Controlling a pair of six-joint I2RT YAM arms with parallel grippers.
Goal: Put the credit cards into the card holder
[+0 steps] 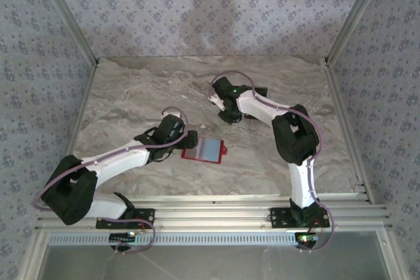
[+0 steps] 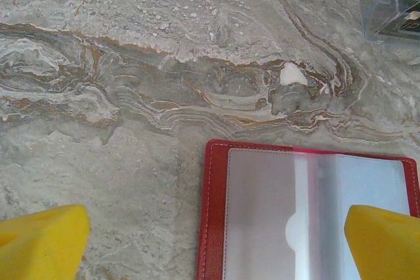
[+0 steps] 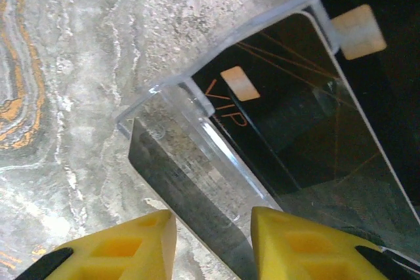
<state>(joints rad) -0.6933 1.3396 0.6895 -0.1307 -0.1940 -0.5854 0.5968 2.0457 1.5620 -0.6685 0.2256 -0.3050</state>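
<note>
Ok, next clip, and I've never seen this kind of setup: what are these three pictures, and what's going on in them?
The left arm and right arm are robot arms bolted at the near edge of a marble table. The overhead picture looks down on both. The other two come from a camera on each wrist, with that arm's yellow fingers at the bottom. The left hand hangs wide open over the opened red card holder. The right hand reaches at a clear box holding black cards. Whether it grips anything is unclear.
</note>
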